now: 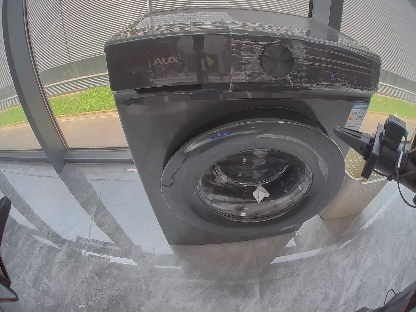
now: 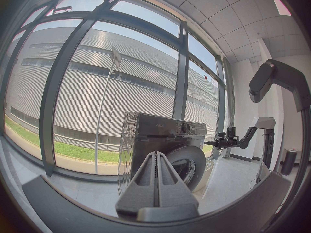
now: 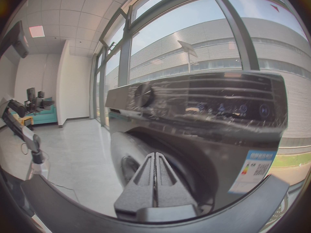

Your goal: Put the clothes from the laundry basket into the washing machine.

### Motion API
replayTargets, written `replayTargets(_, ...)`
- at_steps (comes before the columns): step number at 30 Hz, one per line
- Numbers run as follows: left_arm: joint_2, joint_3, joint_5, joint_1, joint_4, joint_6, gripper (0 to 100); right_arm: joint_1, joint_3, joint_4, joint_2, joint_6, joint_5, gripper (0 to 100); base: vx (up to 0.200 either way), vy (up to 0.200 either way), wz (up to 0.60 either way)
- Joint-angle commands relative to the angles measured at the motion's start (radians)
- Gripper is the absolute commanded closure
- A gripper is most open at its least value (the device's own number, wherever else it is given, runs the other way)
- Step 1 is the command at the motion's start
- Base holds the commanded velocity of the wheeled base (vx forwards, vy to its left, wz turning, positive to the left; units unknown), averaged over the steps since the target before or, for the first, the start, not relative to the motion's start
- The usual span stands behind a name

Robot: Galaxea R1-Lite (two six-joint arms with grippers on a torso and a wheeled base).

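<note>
R gripper [image 1: 342, 131], pressed together, hangs by shut washer's [image 1: 173, 126] right edge, near basket [image 1: 353, 196]; L gripper [image 2: 155, 154] pressed together too.

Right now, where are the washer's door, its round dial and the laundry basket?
door [image 1: 255, 183], head view, on the glass window at its middle.
round dial [image 1: 277, 60], head view, on the knob's face.
laundry basket [image 1: 351, 196], head view, on its perforated side wall.
</note>
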Motion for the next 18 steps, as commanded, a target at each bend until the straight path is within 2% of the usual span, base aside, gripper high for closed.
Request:
replayTargets(1,-0.154,0.002,-0.003,-0.002,0.114,-0.002,100,0.03,0.144,-0.003,-0.157,-0.01,0.035,100,0.0,0.0,0.0)
replayTargets(3,-0.191,0.002,-0.005,-0.007,0.154,-0.002,100,0.03,0.173,-0.003,-0.197,-0.01,0.04,100,0.0,0.0,0.0)
replayTargets(5,-0.298,-0.001,-0.006,-0.028,0.3,-0.002,100,0.03,0.267,-0.003,-0.311,-0.021,0.106,100,0.0,0.0,0.0)
replayTargets(8,-0.375,-0.004,-0.005,-0.067,0.413,0.005,100,0.03,0.36,-0.003,-0.426,-0.047,0.176,100,0.0,0.0,0.0)
replayTargets(11,-0.373,-0.014,-0.006,-0.07,0.422,0.013,100,0.03,0.42,-0.003,-0.499,-0.049,0.187,100,0.0,0.0,0.0)
replayTargets(12,-0.373,-0.01,-0.008,-0.07,0.424,0.018,100,0.03,0.466,-0.003,-0.551,-0.049,0.187,100,0.0,0.0,0.0)
replayTargets(15,-0.373,0.013,-0.037,-0.07,0.424,0.018,100,0.03,0.552,-0.003,-0.64,-0.041,0.19,100,0.0,0.0,0.0)
replayTargets(18,-0.373,0.05,-0.046,-0.07,0.422,0.024,100,0.03,0.57,0.02,-0.706,-0.039,0.186,100,0.0,0.0,0.0)
